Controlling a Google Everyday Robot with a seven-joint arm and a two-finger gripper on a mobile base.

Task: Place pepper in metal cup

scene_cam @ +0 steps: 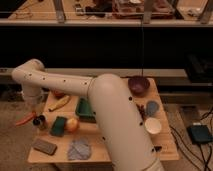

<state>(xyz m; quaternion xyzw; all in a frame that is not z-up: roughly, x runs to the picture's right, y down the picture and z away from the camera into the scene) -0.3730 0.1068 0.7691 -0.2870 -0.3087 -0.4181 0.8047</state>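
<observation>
The pepper [25, 120] is a slim red-orange shape hanging just past the table's left edge, under my gripper [33, 112]. The gripper hangs from the arm's bent wrist [31, 85] and is shut on the pepper's right end. The metal cup [40, 121] is small with a dark inside. It stands on the table's left edge, right beside the pepper and slightly right of the gripper. The pepper is outside the cup.
On the wooden table [115, 150]: a banana [59, 103], an apple [72, 124], a green sponge [58, 125], a green tray [85, 108], a dark bowl [138, 85], a pale blue cup [152, 107], a white cup [152, 126], a grey cloth [78, 149] and a brown block [44, 146]. My arm spans the table's middle.
</observation>
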